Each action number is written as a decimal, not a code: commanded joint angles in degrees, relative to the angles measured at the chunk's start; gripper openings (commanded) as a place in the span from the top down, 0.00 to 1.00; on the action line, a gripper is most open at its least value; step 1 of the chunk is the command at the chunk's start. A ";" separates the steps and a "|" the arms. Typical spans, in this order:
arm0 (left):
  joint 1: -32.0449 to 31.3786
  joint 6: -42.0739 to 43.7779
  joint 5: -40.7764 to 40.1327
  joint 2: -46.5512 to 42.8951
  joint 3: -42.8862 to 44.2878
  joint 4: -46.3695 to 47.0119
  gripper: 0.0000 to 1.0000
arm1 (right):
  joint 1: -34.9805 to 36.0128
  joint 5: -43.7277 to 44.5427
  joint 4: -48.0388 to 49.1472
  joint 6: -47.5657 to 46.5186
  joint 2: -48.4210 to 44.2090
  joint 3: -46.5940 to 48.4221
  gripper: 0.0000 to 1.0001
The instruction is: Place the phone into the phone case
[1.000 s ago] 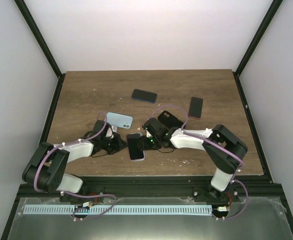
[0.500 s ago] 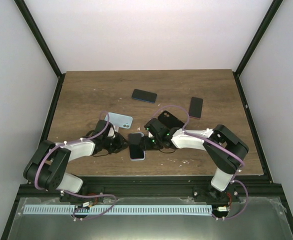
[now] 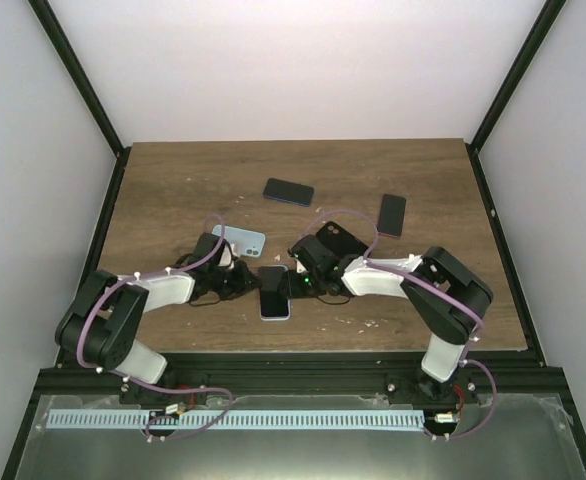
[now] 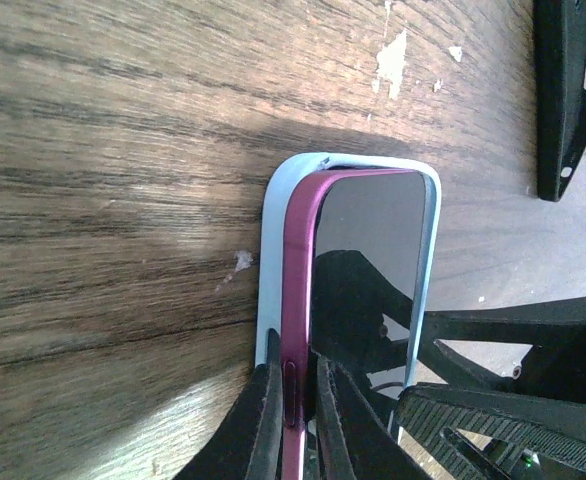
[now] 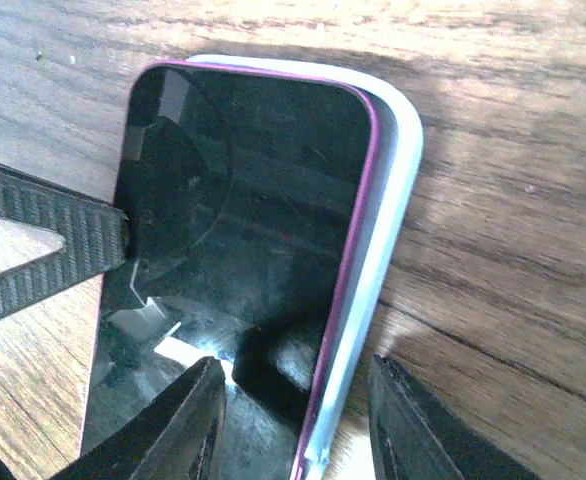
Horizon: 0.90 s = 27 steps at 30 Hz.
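The phone (image 3: pixel 274 290) has a dark screen and a magenta rim. It lies at the near middle of the table in a pale blue phone case (image 4: pixel 271 250), with its left edge raised above the case wall. My left gripper (image 4: pixel 295 400) is shut on that magenta edge (image 4: pixel 295 300). My right gripper (image 5: pixel 298 420) stands open astride the phone's right side. One of its fingers is over the screen (image 5: pixel 243 200) and the other is over the wood outside the case wall (image 5: pixel 398 170). Seen from above, both grippers flank the phone, the left gripper (image 3: pixel 251 284) and the right gripper (image 3: pixel 295 284).
A black case (image 3: pixel 341 238) lies behind the right wrist and also shows as a black case (image 4: pixel 568 100) in the left wrist view. A pale blue phone or case (image 3: pixel 243 238) lies behind the left wrist. Two dark phones (image 3: pixel 288 191) (image 3: pixel 392 214) lie farther back.
My left arm has shifted only slightly, keeping its gripper at the phone's left edge. The phone has straightened slightly. The right gripper has hardly moved.
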 commanded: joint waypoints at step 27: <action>-3.23 1.95 -5.82 -4.03 0.23 -1.36 0.74 | -0.52 0.71 7.08 -5.17 0.47 -2.27 0.65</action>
